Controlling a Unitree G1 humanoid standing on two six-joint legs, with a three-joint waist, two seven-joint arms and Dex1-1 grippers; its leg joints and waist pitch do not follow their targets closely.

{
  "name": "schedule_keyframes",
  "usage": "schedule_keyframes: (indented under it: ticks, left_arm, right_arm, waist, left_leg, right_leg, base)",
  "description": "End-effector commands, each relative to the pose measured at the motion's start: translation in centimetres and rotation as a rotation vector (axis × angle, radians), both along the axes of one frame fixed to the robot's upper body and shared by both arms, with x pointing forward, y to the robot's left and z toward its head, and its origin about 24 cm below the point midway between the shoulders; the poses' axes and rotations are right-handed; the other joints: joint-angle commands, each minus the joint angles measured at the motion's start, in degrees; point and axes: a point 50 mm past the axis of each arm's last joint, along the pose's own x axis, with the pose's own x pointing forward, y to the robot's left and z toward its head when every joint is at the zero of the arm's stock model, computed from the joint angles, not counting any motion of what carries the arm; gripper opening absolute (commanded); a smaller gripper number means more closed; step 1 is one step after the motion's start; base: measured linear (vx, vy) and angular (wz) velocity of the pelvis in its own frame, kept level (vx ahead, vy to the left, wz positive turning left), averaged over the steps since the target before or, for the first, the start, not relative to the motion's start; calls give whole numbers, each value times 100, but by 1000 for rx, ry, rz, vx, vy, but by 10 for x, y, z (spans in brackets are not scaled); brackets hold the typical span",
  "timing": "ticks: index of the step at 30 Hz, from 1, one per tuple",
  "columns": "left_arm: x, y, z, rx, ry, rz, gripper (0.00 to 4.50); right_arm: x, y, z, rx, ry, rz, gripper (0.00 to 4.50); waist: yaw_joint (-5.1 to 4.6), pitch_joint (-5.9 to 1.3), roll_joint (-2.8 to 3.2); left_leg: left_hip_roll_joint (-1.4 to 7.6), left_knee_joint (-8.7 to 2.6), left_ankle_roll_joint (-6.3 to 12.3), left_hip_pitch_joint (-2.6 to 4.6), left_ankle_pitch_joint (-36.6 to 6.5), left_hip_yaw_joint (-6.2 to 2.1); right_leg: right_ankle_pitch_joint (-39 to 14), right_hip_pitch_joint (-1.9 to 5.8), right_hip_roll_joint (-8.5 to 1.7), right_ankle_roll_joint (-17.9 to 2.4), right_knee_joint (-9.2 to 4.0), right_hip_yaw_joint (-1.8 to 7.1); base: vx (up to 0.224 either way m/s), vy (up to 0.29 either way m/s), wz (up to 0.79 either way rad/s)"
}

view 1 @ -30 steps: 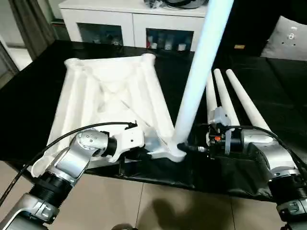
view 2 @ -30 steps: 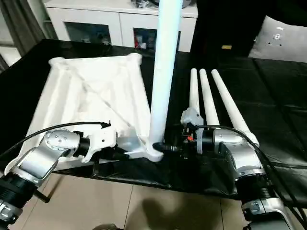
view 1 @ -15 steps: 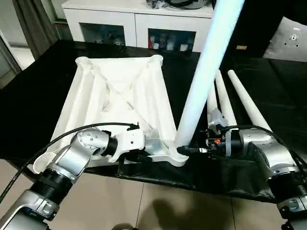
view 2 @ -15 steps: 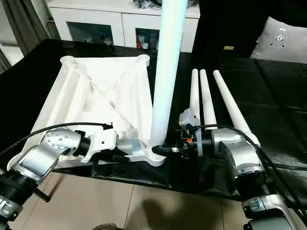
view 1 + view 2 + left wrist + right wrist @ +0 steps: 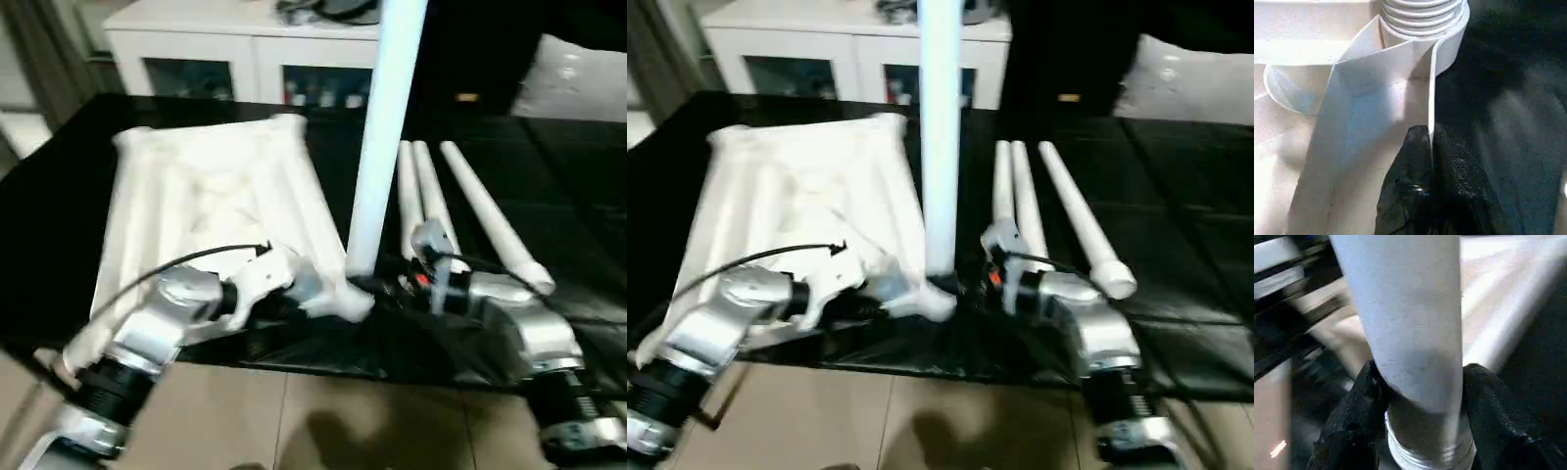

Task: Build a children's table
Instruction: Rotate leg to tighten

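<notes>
The table top [image 5: 211, 201] lies ribs-up on the black surface [image 5: 59, 225], with one leg [image 5: 377, 147] standing in its near corner socket [image 5: 1422, 19]. The right gripper [image 5: 1418, 396] clasps that leg low down; the left gripper [image 5: 1430, 142] pinches a thin rib. Best to keep the leg plumb while twisting — threads bind otherwise. No writing is legible.

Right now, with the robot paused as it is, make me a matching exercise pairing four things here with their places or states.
Things:
1. upright leg
2. spare legs
3. left gripper
4. right gripper

States:
A. lying side by side on the black worktable
B. pinching a thin rib of the tabletop
C. standing in a corner socket
D. fingers either side of the leg's base

Pairs: 1-C, 2-A, 3-B, 4-D
</notes>
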Motion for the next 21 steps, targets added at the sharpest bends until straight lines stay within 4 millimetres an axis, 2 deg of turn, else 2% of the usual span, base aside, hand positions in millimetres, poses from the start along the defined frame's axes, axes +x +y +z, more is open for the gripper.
schedule_keyframes:
  ticks: [1,2,3,6,7,8,12,13,17,19,21]
  left_arm:
    - [-1,-30,7,-80,-8,59,0]
    - [2,-37,9,-100,-13,97,0]
    - [4,-41,11,-111,-16,119,0]
    - [9,-54,14,-117,-31,187,0]
    - [10,-55,14,-113,-34,191,0]
    - [10,-56,15,-98,-39,197,0]
    - [10,-51,15,-73,-50,215,0]
    - [11,-49,15,-70,-55,215,0]
    - [12,-42,15,-54,-91,190,0]
    - [11,-37,14,-44,-105,146,0]
    - [9,-31,12,-14,-110,83,0]
  right_arm:
    - [3,15,-21,-26,113,-119,199]
    - [6,18,-24,-27,132,-174,199]
    - [8,19,-27,-30,143,-209,198]
    - [12,25,-34,-71,165,-305,198]
    - [13,26,-35,-77,165,-310,254]
    - [13,27,-34,-77,151,-310,268]
    - [15,27,-26,-13,109,-307,280]
    - [16,26,-25,-5,102,-308,298]
    - [18,15,-16,29,50,-298,330]
    - [17,4,-6,48,2,-242,356]
    - [14,-8,0,14,-40,-164,360]
  waist:
    - [10,-279,-65]
    - [-4,-276,-54]
    - [-32,-275,-38]
    - [-23,-291,-44]
    - [-23,-298,-33]
    - [-26,-296,-34]
    - [10,-327,-11]
    - [12,-328,-8]
    - [17,-324,-7]
    - [52,-331,-17]
    - [74,-334,-6]
  left_leg:
    - [702,-477,-26,-28,-1165,-368]
    - [695,-472,27,-31,-1151,-354]
    - [692,-461,65,-14,-1154,-338]
    - [683,-465,194,-26,-1042,-339]
    - [693,-466,226,-27,-1017,-336]
    - [700,-471,237,-41,-1005,-341]
    - [724,-467,321,-52,-824,-330]
    - [734,-473,350,-56,-769,-335]
    - [737,-474,391,-53,-817,-329]
    - [726,-460,436,-47,-778,-317]
    - [726,-453,500,-59,-695,-316]
  right_leg:
    - [-2591,264,-754,-873,-528,459]
    - [-2605,264,-756,-868,-542,466]
    - [-2592,227,-725,-880,-560,459]
    - [-2346,233,-706,-872,-551,448]
    - [-2204,231,-701,-901,-531,455]
    - [-2145,239,-701,-910,-524,455]
    - [-1535,258,-708,-1089,-448,472]
    - [-1398,269,-705,-1132,-422,466]
    - [-1319,271,-713,-1174,-422,466]
    - [-1318,282,-714,-1151,-420,468]
    - [-1236,288,-708,-1142,-406,466]
  base:
    - [0,0,0]
    - [0,0,0]
    - [0,0,0]
    - [0,0,0]
    - [0,0,0]
    - [0,0,0]
    - [0,0,0]
    - [0,0,0]
    - [0,0,0]
    - [0,0,0]
    - [0,0,0]
